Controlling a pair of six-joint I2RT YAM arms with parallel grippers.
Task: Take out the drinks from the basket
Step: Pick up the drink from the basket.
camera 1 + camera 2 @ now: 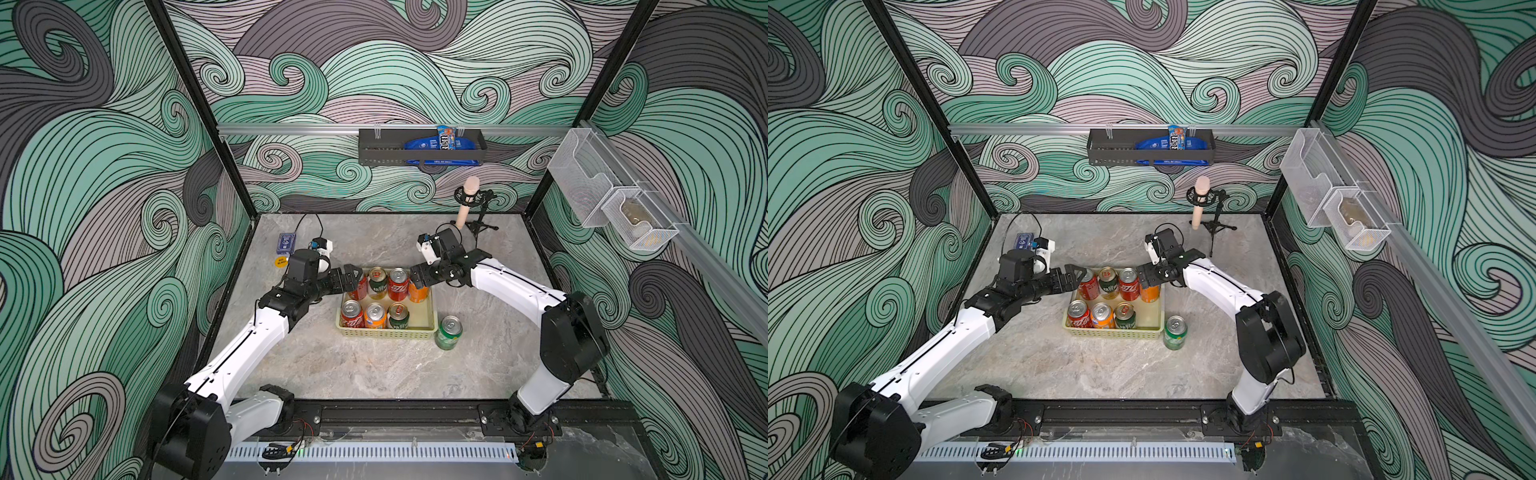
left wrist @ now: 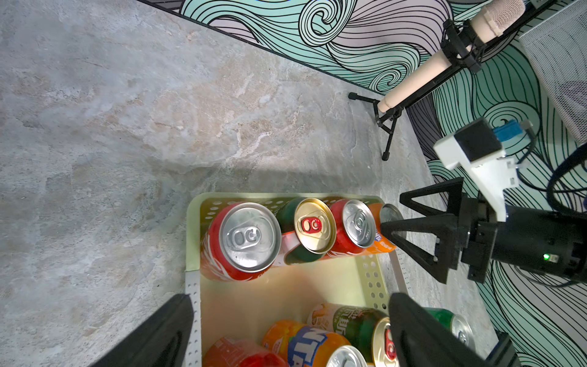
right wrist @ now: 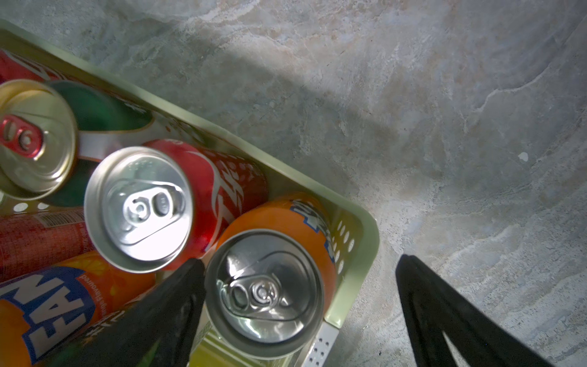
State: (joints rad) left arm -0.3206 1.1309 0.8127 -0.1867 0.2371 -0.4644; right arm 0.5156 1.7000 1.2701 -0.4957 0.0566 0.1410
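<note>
An orange can (image 3: 263,286), standing upright in the 1 o'clock corner of the basket (image 1: 386,334), is being straddled by the right fingers (image 3: 171,305). They are being held wide, with nothing gripped. One finger is being held between this can and the neighbouring red can (image 3: 139,206), and the other outside the basket wall, over the desk (image 3: 444,95). Six further cans are being kept in the basket, while a bright green can (image 1: 449,332) is standing on the desk just beside the basket's 4 o'clock corner. At the 11 o'clock corner the left fingers (image 2: 419,333) are likewise being held wide and empty, near the corner red can (image 2: 244,238).

Trouble is being invited by that straddle. If the fingers are shut as placed, the wall would probably be pinched along with the can. The basket might then be dragged or tipped on the lift, and the other cans toppled. The neighbouring red can might also be nudged by the inner finger.
</note>
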